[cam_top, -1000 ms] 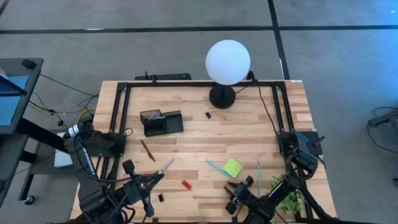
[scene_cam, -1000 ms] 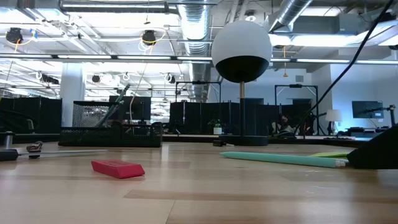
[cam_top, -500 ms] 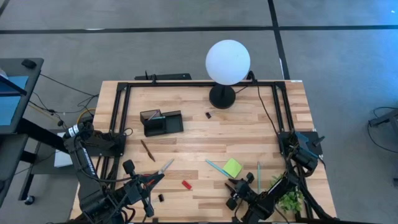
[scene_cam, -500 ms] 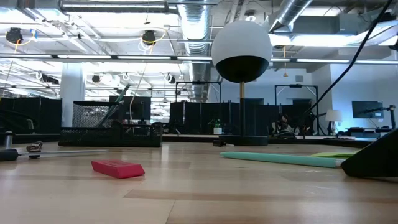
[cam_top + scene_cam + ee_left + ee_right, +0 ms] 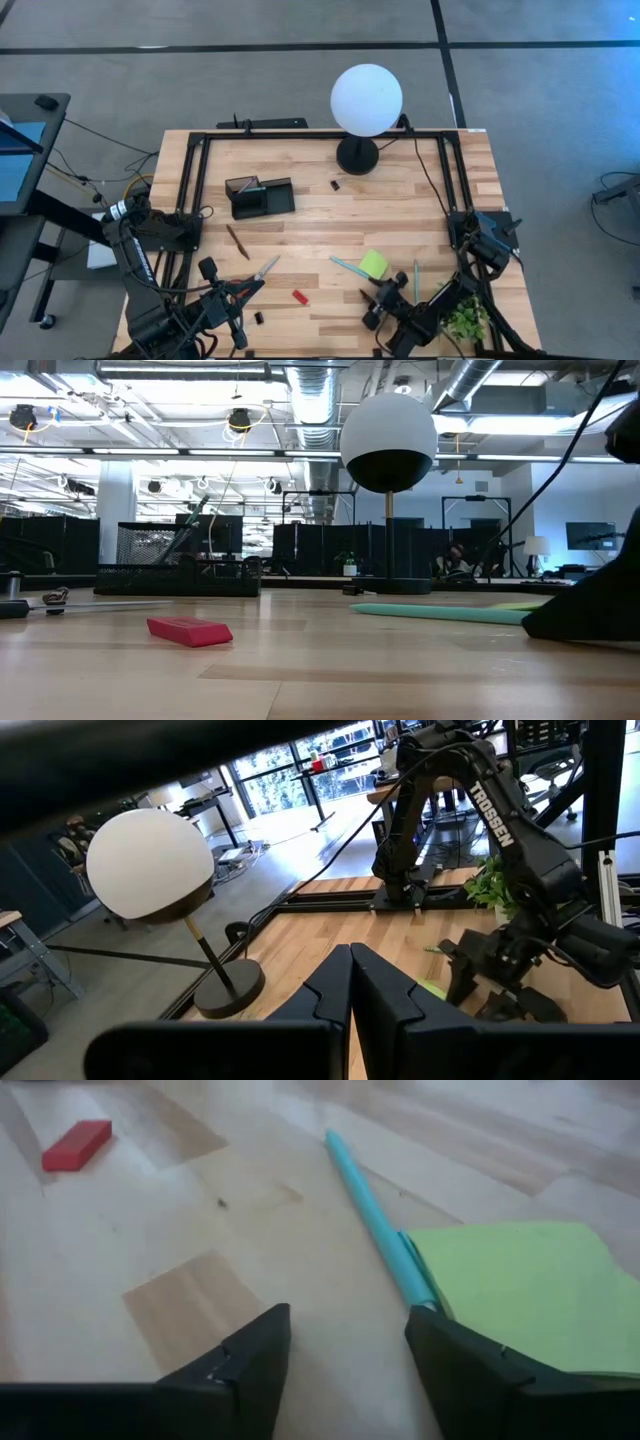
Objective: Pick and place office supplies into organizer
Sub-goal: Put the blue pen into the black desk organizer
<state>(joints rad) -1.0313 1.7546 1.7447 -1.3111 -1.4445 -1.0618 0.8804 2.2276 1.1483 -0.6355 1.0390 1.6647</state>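
Observation:
The teal pen (image 5: pixel 375 1220) lies flat on the table, its near end against the lime-green sticky-note pad (image 5: pixel 510 1285). My right gripper (image 5: pixel 345 1330) is open and low over the table just short of them. Bare wood shows between its fingers, and the pen's end lies just ahead of one fingertip. In the high view it (image 5: pixel 368 306) sits near the front edge. The red piece (image 5: pixel 299 297), scissors (image 5: pixel 258 272), brown pen (image 5: pixel 238 241) and green pen (image 5: pixel 416 274) lie loose. The organizer (image 5: pixel 260 196) stands far left. My left gripper (image 5: pixel 350 975) is shut and empty, held high at the front left.
A white globe lamp (image 5: pixel 366 99) on a round black base (image 5: pixel 357 156) stands at the far middle. A small green plant (image 5: pixel 466 321) sits by the right arm. Small black clips (image 5: pixel 335 185) (image 5: pixel 258 317) lie loose. A black frame rail (image 5: pixel 320 135) borders the tabletop.
My right gripper has slid low over the table toward the teal pen and the sticky-note pad, away from the front edge, and now hides more of the pen's end in the low view. My left arm has kept still.

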